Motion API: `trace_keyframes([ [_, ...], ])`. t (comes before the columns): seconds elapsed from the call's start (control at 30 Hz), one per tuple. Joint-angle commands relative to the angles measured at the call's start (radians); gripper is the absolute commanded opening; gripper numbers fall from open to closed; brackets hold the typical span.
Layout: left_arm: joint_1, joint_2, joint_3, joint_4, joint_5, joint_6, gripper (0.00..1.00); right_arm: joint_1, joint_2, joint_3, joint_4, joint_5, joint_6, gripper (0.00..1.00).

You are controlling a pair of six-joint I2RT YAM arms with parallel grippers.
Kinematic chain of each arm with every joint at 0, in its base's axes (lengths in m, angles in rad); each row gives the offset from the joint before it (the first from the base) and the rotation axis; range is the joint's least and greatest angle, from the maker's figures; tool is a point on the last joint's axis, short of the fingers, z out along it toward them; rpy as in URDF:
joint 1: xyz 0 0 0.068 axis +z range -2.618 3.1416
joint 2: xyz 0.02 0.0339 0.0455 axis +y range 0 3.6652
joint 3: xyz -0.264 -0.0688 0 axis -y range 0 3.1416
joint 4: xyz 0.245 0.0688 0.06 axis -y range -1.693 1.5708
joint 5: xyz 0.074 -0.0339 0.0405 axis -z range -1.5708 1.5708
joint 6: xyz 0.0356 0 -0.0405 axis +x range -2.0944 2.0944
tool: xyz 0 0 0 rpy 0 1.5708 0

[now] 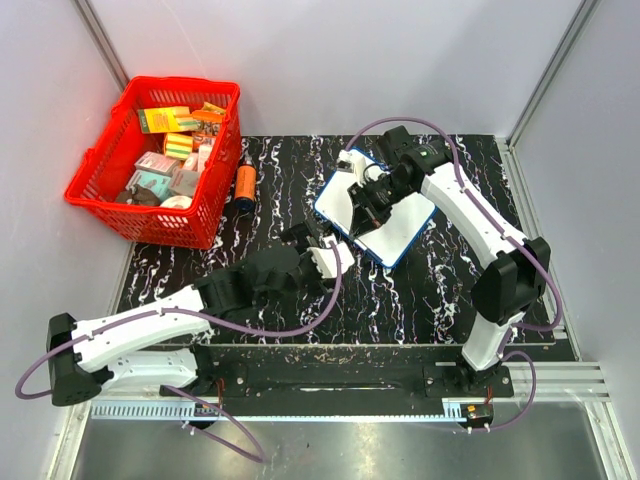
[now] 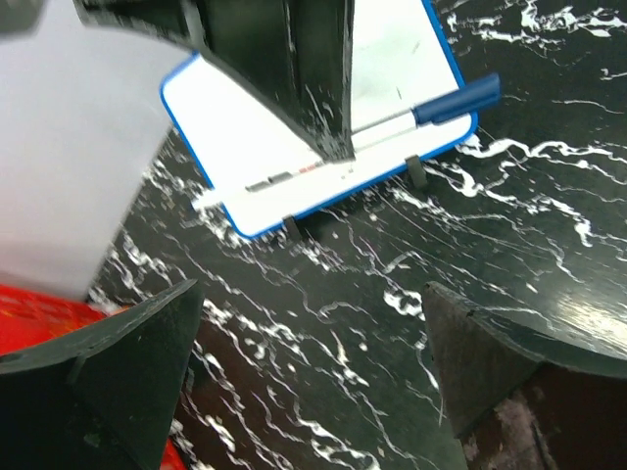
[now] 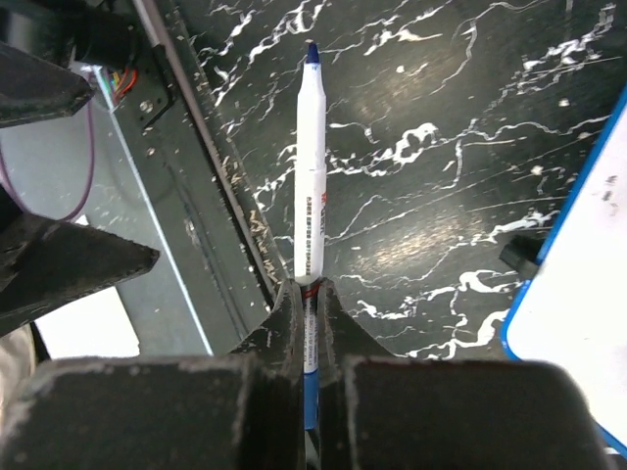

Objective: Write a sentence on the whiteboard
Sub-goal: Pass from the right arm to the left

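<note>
Above whiteboard [image 1: 400, 232], right end effector [image 3: 310, 299] with marker [image 3: 311, 166]

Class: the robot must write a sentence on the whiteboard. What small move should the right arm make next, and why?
Probably bring the marker nib-down onto the whiteboard. The right gripper is shut on the marker, yet in its wrist view the nib shows against the black table, beside the board.

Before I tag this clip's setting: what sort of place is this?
Probably a lab robot test cell: plain grey walls enclose a black marbled table, and the left arm and right arm are bolted at its near edge.
</note>
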Motion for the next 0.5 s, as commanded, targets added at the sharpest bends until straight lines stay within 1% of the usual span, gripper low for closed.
trace_keyframes([
  [0.0,-0.016,-0.019,-0.052,0.234,0.045,0.236,0.99,-0.001,-0.044,-0.012,-0.038,-0.094,-0.027,0.0],
  [0.07,-0.014,0.001,-0.052,0.262,0.068,0.285,0.99,-0.001,-0.038,-0.008,-0.047,-0.114,-0.03,0.0],
  [0.17,-0.014,0.055,-0.012,0.23,0.094,0.316,0.99,-0.001,-0.03,-0.005,-0.056,-0.131,-0.036,0.0],
  [0.3,-0.004,0.11,0.016,0.226,0.145,0.317,0.99,-0.001,-0.042,-0.011,-0.045,-0.136,-0.042,0.0],
  [0.33,0.004,0.112,0.014,0.242,0.187,0.317,0.99,-0.001,-0.045,-0.014,-0.041,-0.139,-0.039,0.0],
  [0.37,0.01,0.115,0.009,0.249,0.2,0.314,0.98,-0.001,-0.048,-0.014,-0.042,-0.148,-0.039,0.0],
  [0.4,0.019,0.122,0.009,0.254,0.203,0.311,0.92,-0.001,-0.047,-0.014,-0.044,-0.149,-0.039,0.0],
  [0.47,0.029,0.132,0.022,0.248,0.202,0.31,0.86,-0.001,-0.05,-0.014,-0.045,-0.155,-0.04,0.0],
])
